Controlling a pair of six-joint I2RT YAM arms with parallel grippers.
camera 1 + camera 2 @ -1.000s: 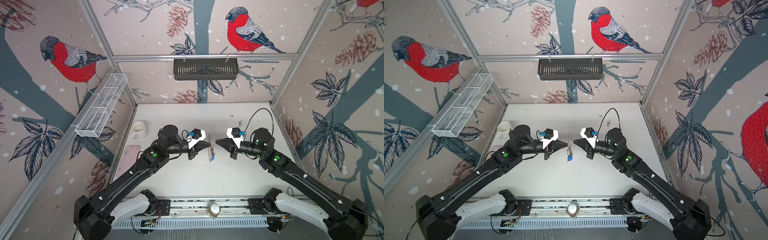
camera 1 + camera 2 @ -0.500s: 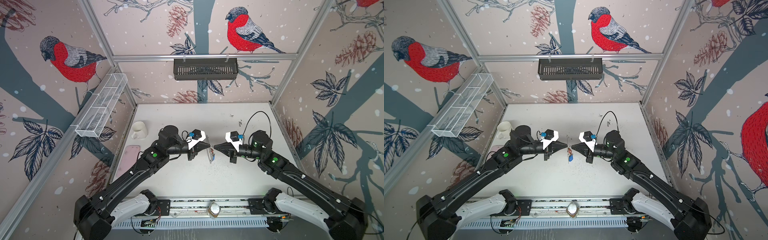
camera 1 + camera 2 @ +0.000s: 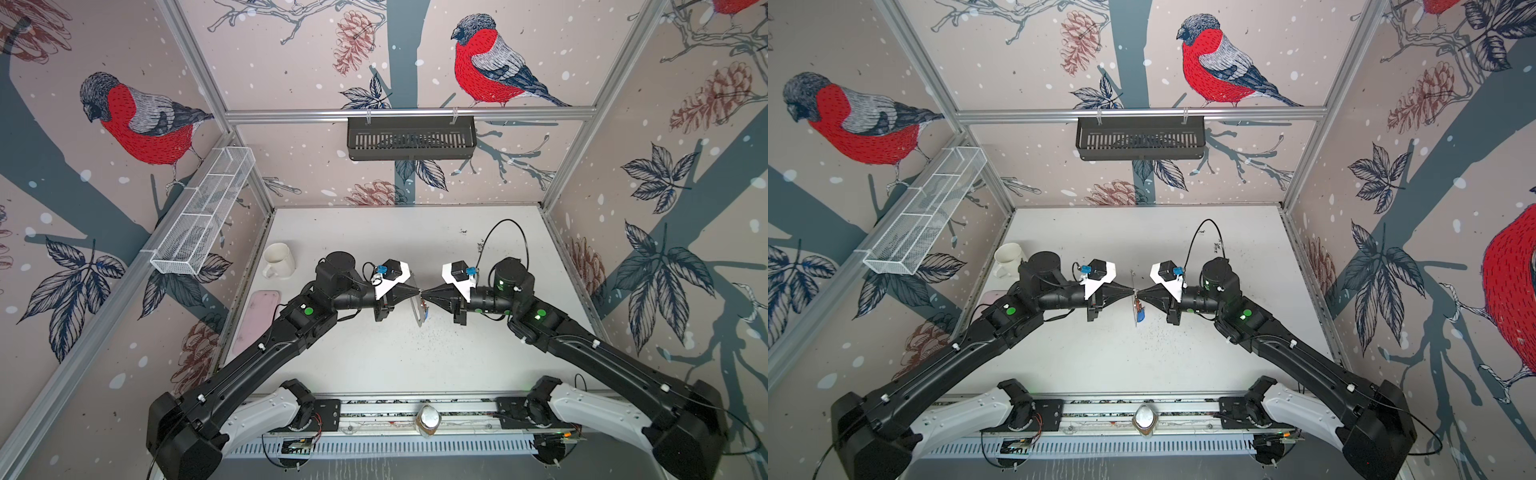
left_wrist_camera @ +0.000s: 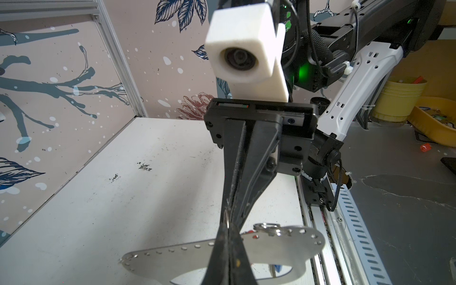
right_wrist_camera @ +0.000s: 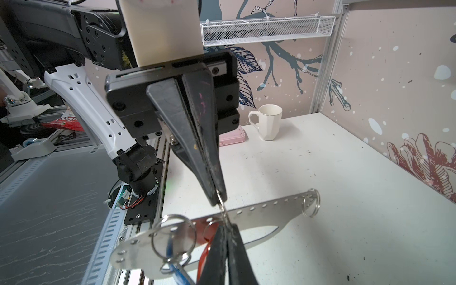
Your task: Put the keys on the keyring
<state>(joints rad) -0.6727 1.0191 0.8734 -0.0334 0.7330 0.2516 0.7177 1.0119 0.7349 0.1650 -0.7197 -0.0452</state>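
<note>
White tabletop (image 3: 374, 361) inside bird-print booth. L arm (image 3: 266, 357) + R arm (image 3: 582, 349) reach in from the near rail, meet nose to nose over mid-tabletop. On left wall a white mesh basket (image 3: 203, 216); on back rail a black slotted basket (image 3: 411, 139). At tabletop's left edge a pink flat case (image 3: 257, 320) lies flat, white mug (image 3: 278, 259) upright just behind it; both well apart from the arms' tips. The keyring (image 5: 261, 218) = flat silver oblong plate w/ a row of small holes along one edge + long slot; it's up in the air btwn the two tips, seen edge-on in both top views. L gripper (image 3: 417, 293): jaws closed, pinching a small split ring (image 5: 221, 206) at the holed edge, clear in R wrist view. R gripper (image 3: 428, 295): jaws closed too, on the same ring from the plate's other side. The keys (image 3: 1140, 316) hang at the plate's near end off a bigger split ring (image 5: 172, 260); only red tag (image 5: 202, 251) + blue tag (image 3: 427, 318) show, blades hidden. Can't tell if that big ring is threaded thru a hole or just lies against the plate. One more small ring (image 5: 317, 200) at the plate's far end.
</note>
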